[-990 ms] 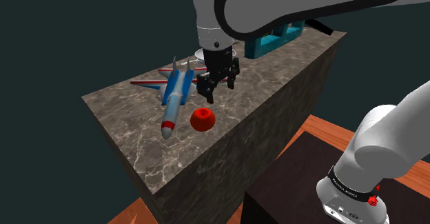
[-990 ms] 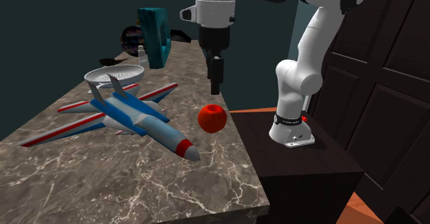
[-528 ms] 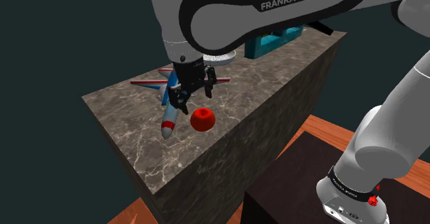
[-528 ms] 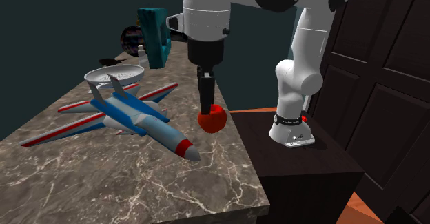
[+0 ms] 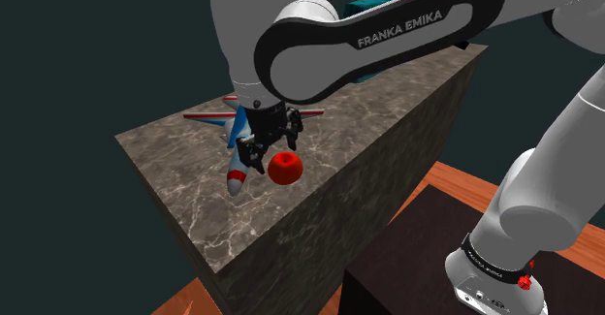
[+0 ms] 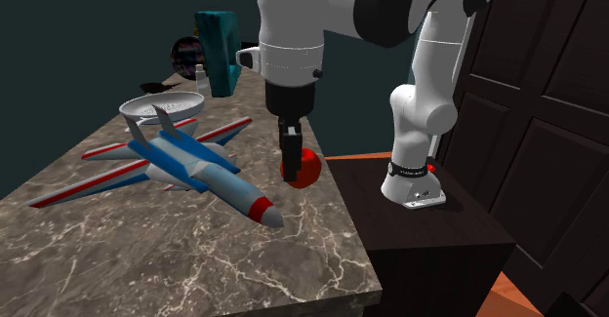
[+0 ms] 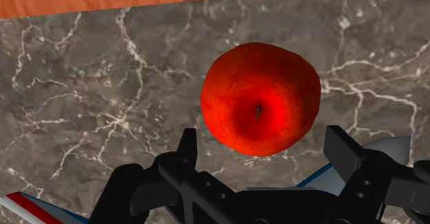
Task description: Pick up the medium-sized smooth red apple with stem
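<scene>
red apple (image 7: 260,98) upright on marble counter (image 7: 103,85), stem end up

It looks like a room in a home: a marble-patterned worktop (image 6: 195,257) stands on a reddish wooden floor (image 5: 463,182) beside dark panelled cabinet doors (image 6: 547,120), and a toy jet (image 6: 185,164) and a pale bowl (image 6: 161,105) lie on the worktop. The wall (image 6: 78,32) behind is plain dark teal.
</scene>
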Action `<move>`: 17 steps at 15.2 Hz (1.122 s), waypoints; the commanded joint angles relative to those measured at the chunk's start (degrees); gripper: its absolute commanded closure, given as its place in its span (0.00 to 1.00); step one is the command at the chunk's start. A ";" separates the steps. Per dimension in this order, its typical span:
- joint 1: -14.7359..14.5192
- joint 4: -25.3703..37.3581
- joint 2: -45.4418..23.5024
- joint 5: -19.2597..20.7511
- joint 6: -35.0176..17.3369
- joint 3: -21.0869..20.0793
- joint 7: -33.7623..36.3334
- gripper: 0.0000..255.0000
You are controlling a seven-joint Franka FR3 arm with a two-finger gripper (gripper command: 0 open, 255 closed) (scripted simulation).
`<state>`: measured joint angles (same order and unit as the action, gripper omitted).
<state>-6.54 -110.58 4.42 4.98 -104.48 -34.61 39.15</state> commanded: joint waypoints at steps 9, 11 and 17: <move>-0.02 -0.69 0.31 -0.17 -0.47 0.02 -0.02 1.00; 0.01 0.40 0.19 -0.11 0.52 0.05 -0.14 1.00; 0.07 4.80 0.42 -0.31 5.07 0.14 -0.72 1.00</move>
<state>-6.51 -106.55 4.73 4.74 -100.26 -34.53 38.62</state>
